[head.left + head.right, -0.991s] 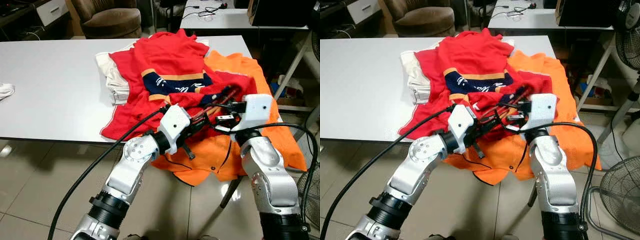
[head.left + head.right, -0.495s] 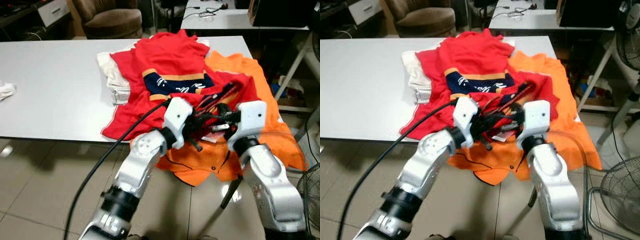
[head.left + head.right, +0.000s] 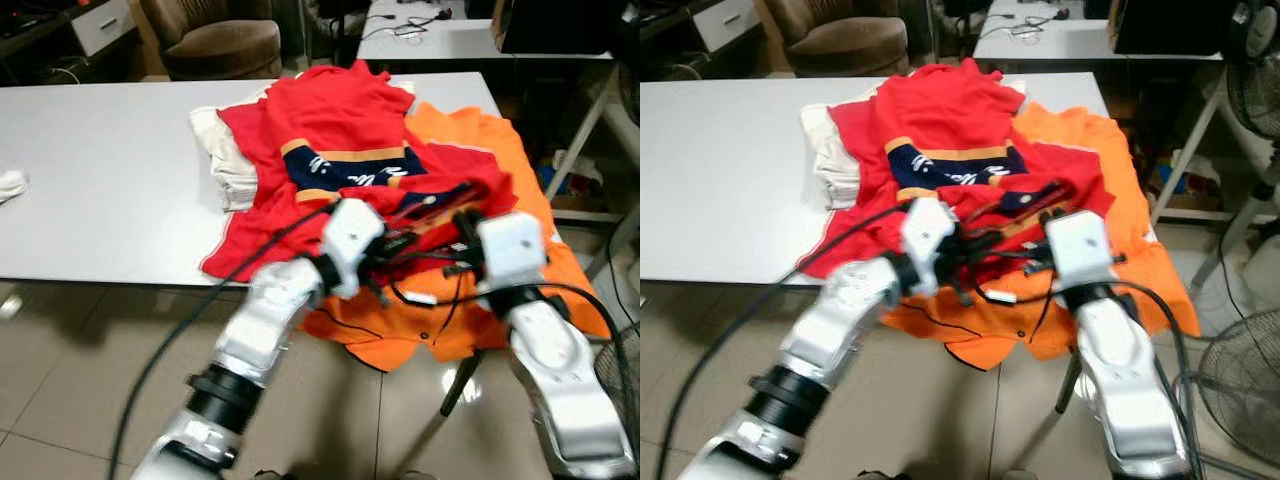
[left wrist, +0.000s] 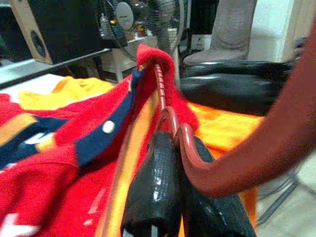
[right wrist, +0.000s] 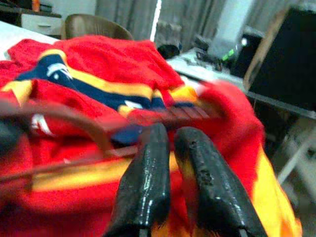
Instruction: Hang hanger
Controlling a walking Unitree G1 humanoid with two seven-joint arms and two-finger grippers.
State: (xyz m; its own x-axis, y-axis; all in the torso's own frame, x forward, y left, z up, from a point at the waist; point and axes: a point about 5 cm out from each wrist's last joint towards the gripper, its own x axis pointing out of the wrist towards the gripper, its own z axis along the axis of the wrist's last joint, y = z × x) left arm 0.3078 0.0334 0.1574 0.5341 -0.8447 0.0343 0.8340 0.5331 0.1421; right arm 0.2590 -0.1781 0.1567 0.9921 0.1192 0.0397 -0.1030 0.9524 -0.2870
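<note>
Looking down over the white bench (image 3: 110, 190), we see a heap of clothes at its right end: a red shirt (image 3: 340, 120) with a navy and yellow band on top, an orange garment (image 3: 470, 300) spilling over the bench edge beneath it, and a white cloth (image 3: 215, 150) tucked at the shirt's left side. The hanger (image 4: 170, 118), a reddish plastic-coated one, lies partly inside the red shirt near the bench's front edge, its bar pushing the fabric up into a ridge. Our left tool (image 3: 385, 250) is clamped narrow on the hanger's curved neck, fingers (image 4: 155, 182) pressed against it. Our right tool (image 3: 455, 245) sits just beside it on the shirt's right side; its fingers (image 5: 148, 182) are drawn almost together with red fabric and the hanger bar close in front, though we cannot tell whether they actually pinch anything. A black cable (image 3: 170, 350) trails from the left arm. Beyond the bench stand a brown armchair (image 3: 215, 40), a second bench (image 3: 440, 40) and, at the right, a floor fan (image 3: 1240, 380). Compared with a second ago, the right tool has drawn back a little, the left has hardly moved, and the hanger ridge stands higher.
</note>
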